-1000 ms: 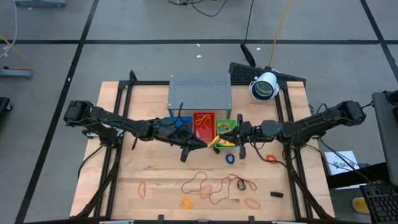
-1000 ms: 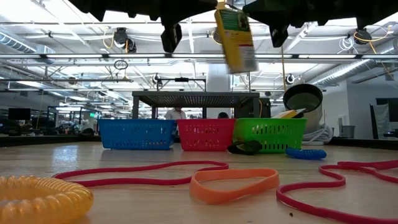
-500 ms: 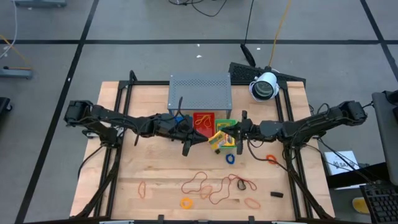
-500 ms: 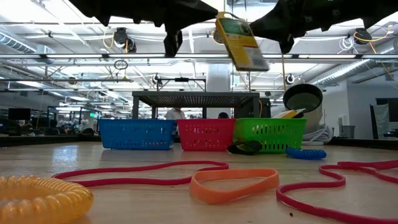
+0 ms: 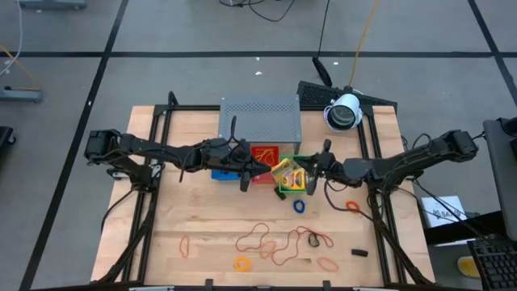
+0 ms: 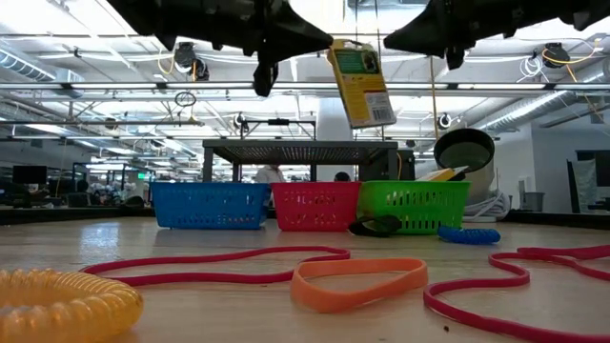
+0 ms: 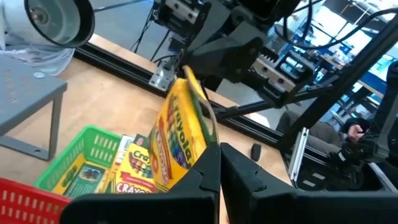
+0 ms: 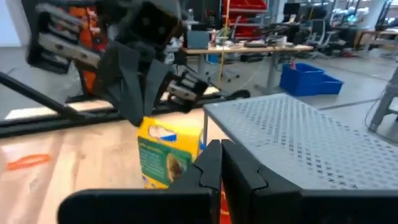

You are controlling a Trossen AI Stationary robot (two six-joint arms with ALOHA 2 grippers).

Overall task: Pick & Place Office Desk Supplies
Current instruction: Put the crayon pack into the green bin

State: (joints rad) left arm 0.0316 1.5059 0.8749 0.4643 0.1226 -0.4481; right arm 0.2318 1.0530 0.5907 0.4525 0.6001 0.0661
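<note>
1. The left gripper (image 5: 270,171) is clamped on a yellow crayon packet (image 5: 284,172), carried high above the table.
2. The packet hangs long axis tilted, over the green tray (image 5: 296,191), which already holds packets.
3. The right gripper (image 5: 304,174) is closed and empty, just beside the packet.

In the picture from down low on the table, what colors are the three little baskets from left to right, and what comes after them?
Blue basket → red basket → green basket → a blue coiled ring lying on the table just past the green one.
</note>
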